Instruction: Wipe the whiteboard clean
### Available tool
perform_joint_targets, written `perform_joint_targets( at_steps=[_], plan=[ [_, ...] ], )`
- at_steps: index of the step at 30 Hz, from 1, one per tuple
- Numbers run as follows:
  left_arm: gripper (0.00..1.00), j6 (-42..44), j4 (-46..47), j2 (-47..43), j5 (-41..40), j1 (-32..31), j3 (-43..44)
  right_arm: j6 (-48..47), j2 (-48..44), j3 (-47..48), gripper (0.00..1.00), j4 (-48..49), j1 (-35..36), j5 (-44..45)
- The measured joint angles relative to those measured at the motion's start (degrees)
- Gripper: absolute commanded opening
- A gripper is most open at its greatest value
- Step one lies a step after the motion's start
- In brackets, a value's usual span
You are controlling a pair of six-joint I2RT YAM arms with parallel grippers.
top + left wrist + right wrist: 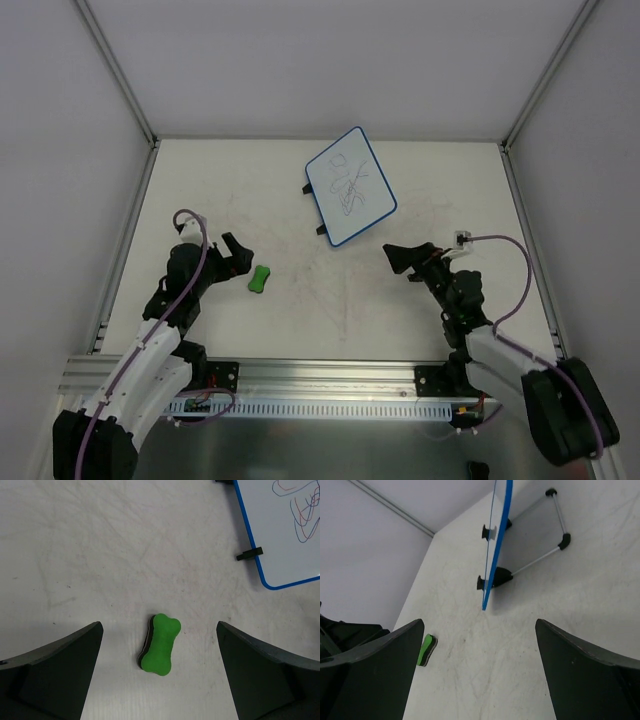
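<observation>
The whiteboard [350, 185] has a blue frame, two black clips on its left edge and pen scribbles on its face. It stands tilted at the back middle of the table. The left wrist view shows its corner [290, 535] and the right wrist view shows its edge [495, 555]. A green bone-shaped eraser [260, 279] lies flat on the table to the front left. My left gripper [238, 258] is open and hovers just left of the eraser [160, 644], which lies between its fingers without touching them. My right gripper [405, 258] is open and empty, in front of the board and to its right; the eraser [426, 650] shows by its left finger.
The board leans on a wire stand with black feet [560, 515]. White enclosure walls with metal corner posts [120, 75] close the back and sides. An aluminium rail [320, 375] runs along the near edge. The tabletop [330, 300] is scuffed.
</observation>
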Motion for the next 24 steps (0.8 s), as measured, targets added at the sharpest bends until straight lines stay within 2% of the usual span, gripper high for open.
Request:
perform_joint_targets(
  at_steps=[3, 5, 7, 10, 14, 24],
  plan=[
    [0.99, -0.83, -3.61, 1.88, -2.51, -3.69, 3.85, 1.64, 15.56, 0.02, 0.97, 10.64, 2.08, 0.39],
    [0.99, -1.27, -5.9, 1.66, -3.98, -5.68, 5.92, 3.02, 24.63, 0.09, 0.96, 13.86, 2.8, 0.63],
    [0.99, -1.42, -7.89, 0.85, -5.05, -6.75, 7.8, 3.67, 29.77, 0.07, 0.96, 14.84, 3.15, 0.72],
    [0.99, -1.46, -10.49, -1.01, -6.34, -6.97, 9.9, 3.61, 31.65, 1.11, 0.96, 15.58, 4.28, 1.14],
    [0.99, -1.46, -13.2, -2.32, -6.71, -6.97, 12.0, 3.56, 35.08, 7.06, 0.93, 18.82, 5.29, 0.98],
    [0.99, -1.46, -17.27, -3.45, -7.13, -6.97, 12.46, 2.71, 44.46, 16.46, 0.89, 20.76, 7.28, 1.11]
  ],
)
